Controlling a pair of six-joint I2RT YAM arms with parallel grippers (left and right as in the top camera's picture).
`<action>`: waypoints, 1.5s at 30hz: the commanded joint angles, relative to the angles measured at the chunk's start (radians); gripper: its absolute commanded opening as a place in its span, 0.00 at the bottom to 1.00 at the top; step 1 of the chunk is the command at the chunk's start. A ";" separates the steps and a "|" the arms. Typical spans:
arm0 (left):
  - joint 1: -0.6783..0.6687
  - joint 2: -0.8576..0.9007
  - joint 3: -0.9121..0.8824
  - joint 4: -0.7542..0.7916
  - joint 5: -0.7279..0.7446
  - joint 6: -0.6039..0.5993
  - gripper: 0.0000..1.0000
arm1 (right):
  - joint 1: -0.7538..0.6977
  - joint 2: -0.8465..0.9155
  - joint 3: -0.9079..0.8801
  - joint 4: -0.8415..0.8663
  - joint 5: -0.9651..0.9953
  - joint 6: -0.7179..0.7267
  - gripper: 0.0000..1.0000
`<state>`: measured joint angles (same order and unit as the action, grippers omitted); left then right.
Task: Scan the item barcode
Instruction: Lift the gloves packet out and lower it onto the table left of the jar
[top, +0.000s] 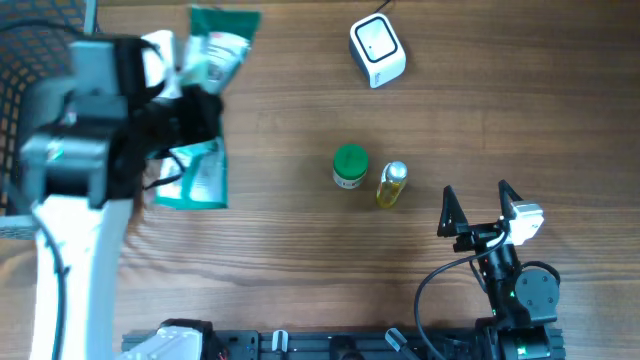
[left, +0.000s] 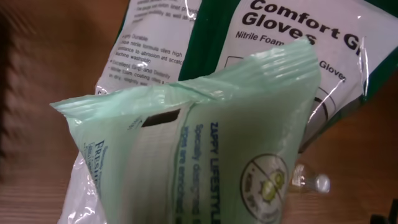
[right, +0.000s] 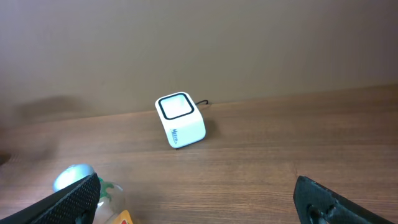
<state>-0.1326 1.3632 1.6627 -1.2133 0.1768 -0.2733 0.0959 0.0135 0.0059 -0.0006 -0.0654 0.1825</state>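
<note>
I have the mint-green packet (left: 217, 155) pinched in the left jaws. They are pressed nearly together on its near end, and the packet fills the left wrist view. Its long axis runs straight away from the jaws, with the crimped seal at the far end. A gloves pack (left: 280, 37) is up off the desk right behind it.

From overhead, the left arm (top: 70, 170) and its load sit well to the left of the scanner (top: 377, 50), at about the same depth on the desk. I judge the carry to go down to the open desk, left of the jar.

The scanner's dark-framed window looks to face upward, so the barcode must end up facing down over it. I can't see a barcode on the side facing the wrist camera. It may be on the underside, but the view is too close to be sure.

The right jaws are spread wide and empty, on my side of the scanner. A green-capped jar (top: 349, 166) and a yellow bottle (top: 391, 185) stand off to their left. The right arm sits closer to the scanner, but the left one has the packet, so the move belongs to the left.
</note>
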 joint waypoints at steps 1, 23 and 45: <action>-0.070 0.067 -0.039 0.006 -0.101 -0.102 0.04 | 0.003 -0.006 -0.001 0.003 0.013 0.007 1.00; -0.134 0.145 -0.541 0.402 -0.254 -0.319 0.04 | 0.003 -0.006 -0.001 0.003 0.013 0.007 1.00; -0.214 0.313 -0.636 0.597 -0.327 -0.341 0.06 | 0.003 -0.006 -0.001 0.003 0.013 0.007 1.00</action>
<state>-0.3298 1.6703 1.0267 -0.6262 -0.1310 -0.5976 0.0959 0.0135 0.0059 -0.0006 -0.0654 0.1825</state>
